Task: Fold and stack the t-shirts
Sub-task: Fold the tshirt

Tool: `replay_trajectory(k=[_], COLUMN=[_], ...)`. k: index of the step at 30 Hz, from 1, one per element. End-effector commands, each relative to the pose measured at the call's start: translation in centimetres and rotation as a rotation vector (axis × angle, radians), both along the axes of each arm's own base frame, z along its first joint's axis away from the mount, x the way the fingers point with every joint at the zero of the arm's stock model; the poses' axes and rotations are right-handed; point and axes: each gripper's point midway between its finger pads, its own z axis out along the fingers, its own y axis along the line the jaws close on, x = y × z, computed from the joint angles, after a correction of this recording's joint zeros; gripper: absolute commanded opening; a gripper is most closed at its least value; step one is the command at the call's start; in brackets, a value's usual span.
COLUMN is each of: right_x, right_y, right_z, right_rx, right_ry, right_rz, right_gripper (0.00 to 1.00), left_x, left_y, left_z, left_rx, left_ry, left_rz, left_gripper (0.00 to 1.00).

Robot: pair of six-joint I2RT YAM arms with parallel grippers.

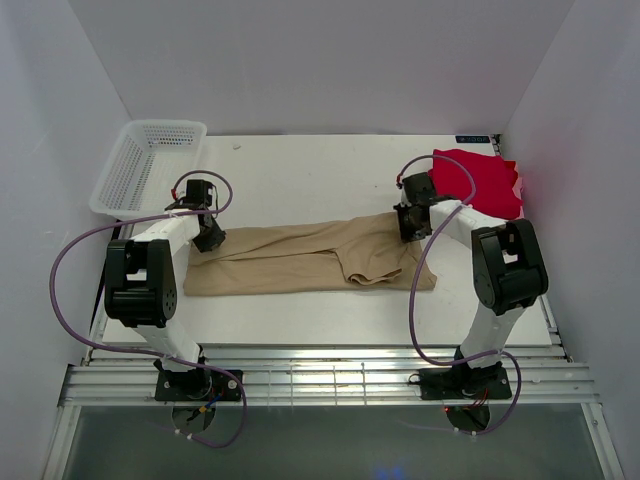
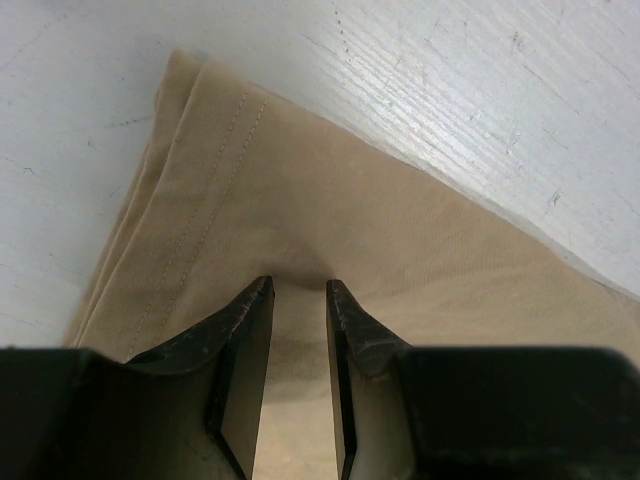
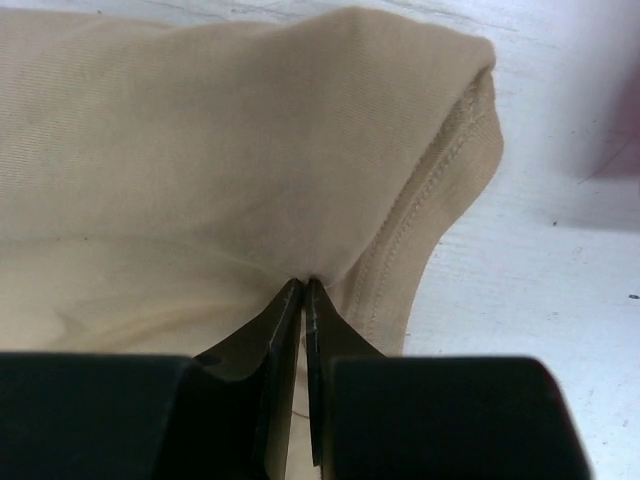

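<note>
T-shirt [image 1: 300,262], soft tan knit, folded long, right pincer [image 3: 303,284] pinching stitched hem

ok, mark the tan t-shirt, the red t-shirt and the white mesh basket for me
Tan-beige cloth t-shirt [image 1: 290,262]: top external view, middle of its body.
Bright red cloth t-shirt [image 1: 490,190]: top external view, its centre.
White plastic mesh basket [image 1: 165,125]: top external view, far rim.

Two shirts are on the one surface [image 1: 300,165]: one tan shirt [image 1: 300,262] near the middle and one red shirt [image 1: 490,180] at the far right. One white mesh basket [image 1: 110,185] stands at the far left. There are two arms, the left arm [image 1: 150,270] and the right arm [image 1: 500,265]. Each carries one two-fingered tool, making two: the left tool [image 1: 208,238] and the right tool [image 1: 408,225].
</note>
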Motion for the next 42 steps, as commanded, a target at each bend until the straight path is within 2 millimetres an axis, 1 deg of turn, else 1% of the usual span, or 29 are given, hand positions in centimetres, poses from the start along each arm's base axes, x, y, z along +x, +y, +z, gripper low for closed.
replay_trajectory(k=[1, 8, 12, 14, 17, 18, 19, 20, 21, 23, 24, 26, 27, 28, 30, 31, 32, 33, 35, 37, 38, 42], right_x=[0.2, 0.7, 0.9, 1.0, 0.8, 0.6, 0.5, 0.4, 0.0, -0.4, -0.6, -1.2, -1.4, -1.8, -2.4, -2.7, -3.4, -3.8, -4.8, -5.3, -5.9, -7.0], right_y=[-1.8, -4.5, -5.3, -5.4, -3.9, -2.9, -2.7, -2.3, -1.3, -0.3, 0.1, 0.7, 1.0, 1.1, 1.9, 2.2, 2.6, 2.8, 3.3, 3.7, 3.9, 4.4], right_z=[1.2, 2.4, 2.5, 2.6, 2.9, 3.1, 3.2, 3.4, 3.5, 3.7, 4.0, 4.0, 4.6, 4.6, 5.0, 5.0, 4.6, 4.3, 3.5, 3.2, 2.9, 2.5], right_rx=[-0.043, -0.078, -0.087, -0.077, -0.004, 0.048, 0.068, 0.089, 0.143, 0.184, 0.201, 0.211, 0.221, 0.223, 0.252, 0.260, 0.269, 0.276, 0.279, 0.289, 0.288, 0.292], right_ry=[-0.037, -0.059, -0.056, -0.053, -0.030, -0.027, -0.026, -0.027, -0.016, -0.014, -0.018, -0.016, -0.028, -0.028, -0.026, -0.020, -0.001, 0.014, 0.040, 0.049, 0.062, 0.083], right_rz=[-0.014, -0.048, -0.060, -0.061, -0.025, -0.011, -0.012, -0.010, 0.010, 0.033, 0.046, 0.068, 0.082, 0.088, 0.109, 0.114, 0.124, 0.129, 0.141, 0.142, 0.147, 0.150], right_gripper=[0.11, 0.11, 0.11, 0.11, 0.12, 0.19, 0.24, 0.34, 0.37, 0.41, 0.41, 0.41, 0.41, 0.41, 0.41, 0.42, 0.42, 0.42, 0.44, 0.46, 0.46, 0.47], left_x=[0.5, 0.1, 0.1, 0.2, 0.3, 0.4, 0.5, 0.5, 0.6, 0.7, 0.9, 1.3, 1.7, 1.9, 2.5, 2.8, 2.9, 3.0, 2.9, 2.6, 2.5, 1.8], left_y=[0.4, 1.1, 1.3, 1.4, 1.2, 1.1, 1.0, 0.9, 0.9, 0.7, 0.7, 0.7, 0.7, 0.7, 0.6, 0.4, 0.3, 0.1, 0.0, -0.2, -0.3, -0.5], left_z=[0.6, 0.2, 0.2, 0.3, 0.5, 0.5, 0.5, 0.5, 0.5, 0.8, 1.1, 2.3, 3.9, 4.7, 6.3, 7.3, 7.5, 7.4, 6.6, 5.3, 4.9, 3.5], left_rx=[0.019, 0.032, 0.036, 0.040, 0.030, 0.025, 0.020, 0.014, 0.012, 0.004, 0.000, 0.000, 0.001, 0.002, -0.004, -0.009, -0.014, -0.021, -0.027, -0.043, -0.049, -0.065], left_ry=[-0.018, -0.006, -0.005, -0.006, -0.011, -0.015, -0.016, -0.014, -0.016, -0.023, -0.034, -0.072, -0.121, -0.149, -0.201, -0.232, -0.237, -0.236, -0.210, -0.173, -0.161, -0.124], left_rz=[0.009, 0.026, 0.027, 0.028, 0.026, 0.027, 0.030, 0.028, 0.027, 0.023, 0.021, 0.022, 0.021, 0.019, 0.007, -0.001, -0.007, -0.013, -0.011, -0.012, -0.013, -0.003], left_gripper=[0.39, 0.39, 0.38, 0.39, 0.39, 0.39, 0.38, 0.39, 0.38, 0.40, 0.40, 0.42, 0.43, 0.43, 0.43, 0.44, 0.43, 0.43, 0.43, 0.43, 0.43, 0.43])
